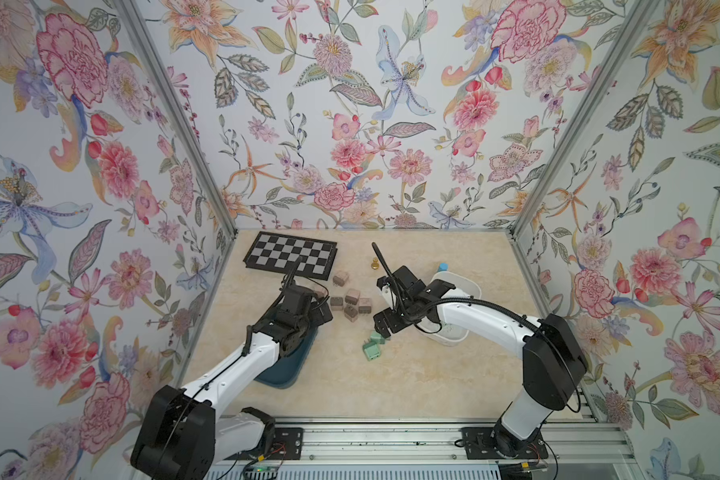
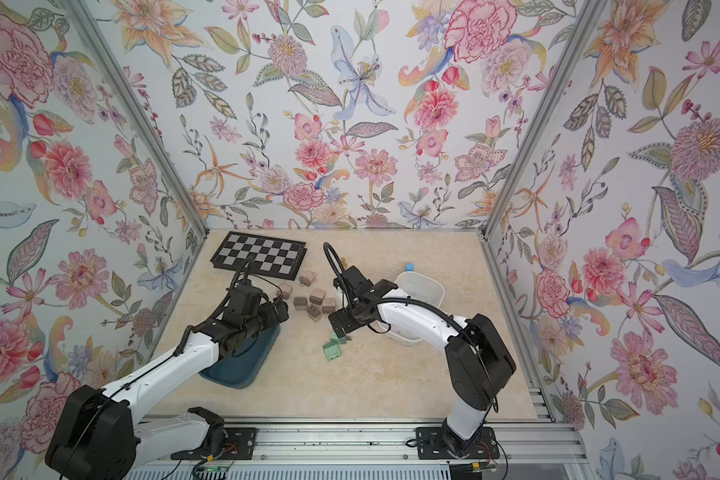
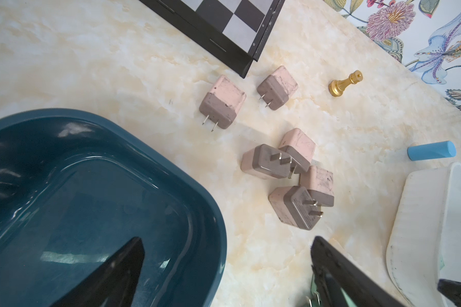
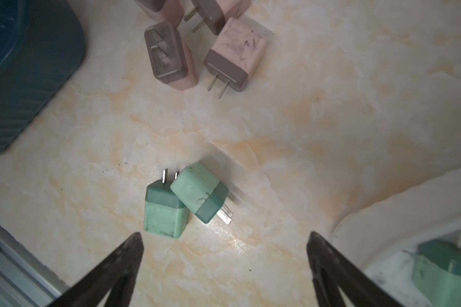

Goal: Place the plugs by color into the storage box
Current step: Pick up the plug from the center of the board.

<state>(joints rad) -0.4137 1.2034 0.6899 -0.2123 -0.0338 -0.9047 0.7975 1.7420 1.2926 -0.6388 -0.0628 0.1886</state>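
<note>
Lying nearest the rail side of the marble table (image 1: 391, 386), two mint green plugs (image 4: 184, 202) touch each other, one leaning across the corner of its neighbour, prongs pointing in different ways. The right gripper (image 4: 224, 265) hangs just above and beside them with its jaws spread wide and nothing between them. Close by on the robot's right stands the white storage box (image 1: 470, 286), partly covered by the right arm; the right wrist view shows another green plug (image 4: 447, 268) already inside it. On the robot's left sits the dark teal storage box (image 3: 117, 186), and the left gripper (image 3: 224, 265) hovers over its rim, its jaws also spread wide and holding nothing; what shows of the teal box's floor is bare. Further in, between the two arms, six pink plugs (image 3: 288, 175) lie on the table: four bunched together and touching, two more (image 3: 222, 102) apart from that bunch and nearer the chessboard (image 1: 292, 253). Beyond them a small gold chess pawn (image 3: 343, 83) stands on the table, and a blue cylinder (image 3: 431, 150) sits just behind the white box. The chessboard lies flat at the far left, near the flowered back wall (image 1: 350, 124).
</note>
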